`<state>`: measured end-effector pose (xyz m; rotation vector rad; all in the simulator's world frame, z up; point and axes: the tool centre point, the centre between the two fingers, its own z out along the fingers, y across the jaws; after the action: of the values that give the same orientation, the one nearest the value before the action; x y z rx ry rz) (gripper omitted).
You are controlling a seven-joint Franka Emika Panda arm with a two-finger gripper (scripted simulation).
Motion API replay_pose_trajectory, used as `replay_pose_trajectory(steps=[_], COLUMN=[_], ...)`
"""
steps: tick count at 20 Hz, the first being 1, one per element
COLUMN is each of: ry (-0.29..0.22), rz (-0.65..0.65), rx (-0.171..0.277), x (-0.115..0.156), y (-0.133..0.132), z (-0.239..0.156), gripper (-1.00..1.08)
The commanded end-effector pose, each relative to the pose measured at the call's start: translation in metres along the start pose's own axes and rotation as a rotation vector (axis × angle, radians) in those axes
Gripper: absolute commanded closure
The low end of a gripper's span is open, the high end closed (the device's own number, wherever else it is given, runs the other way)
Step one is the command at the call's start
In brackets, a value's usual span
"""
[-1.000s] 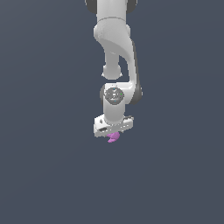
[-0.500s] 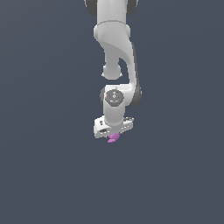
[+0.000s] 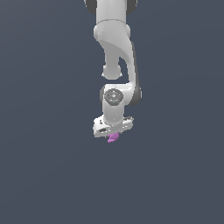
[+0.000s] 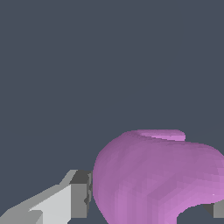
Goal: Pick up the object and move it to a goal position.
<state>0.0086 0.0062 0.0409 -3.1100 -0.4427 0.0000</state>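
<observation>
Since the frame one second back, the gripper (image 3: 113, 134) and the object (image 3: 113, 138) have stayed about where they were in the exterior view, with little sideways drift; the change over the last half second is very small. The white arm (image 3: 117, 48) hangs down from the top of the frame, wrist pointing downward. The object, a small magenta-purple lump, sits directly under the hand, between the fingers. In the wrist view it fills the lower part of the picture, one finger (image 4: 65, 201) pressed against its side and the tip of the other just visible at the opposite edge, so the hand reads as narrow and clamped on the object. No surface contact or shadow can be made out under the object. Judgement: grasp secured, lift not yet visibly under way. No goal marker is visible in either view, so remaining travel cannot be estimated.
</observation>
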Motion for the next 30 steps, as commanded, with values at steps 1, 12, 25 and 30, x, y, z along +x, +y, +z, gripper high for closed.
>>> replay_pose_trajectory(steps=[1, 12, 25, 30], ry=[0.001, 0.001, 0.001, 0.001], rz=[0.001, 0.001, 0.000, 0.000], rx=[0.000, 0.000, 0.002, 0.002], x=[-0.002, -0.025, -0.068, -0.082], y=[0.004, 0.044, 0.124, 0.152], z=[-0.006, -0.076, -0.214, -0.263], gripper=[1.08, 1.08, 1.08, 1.08])
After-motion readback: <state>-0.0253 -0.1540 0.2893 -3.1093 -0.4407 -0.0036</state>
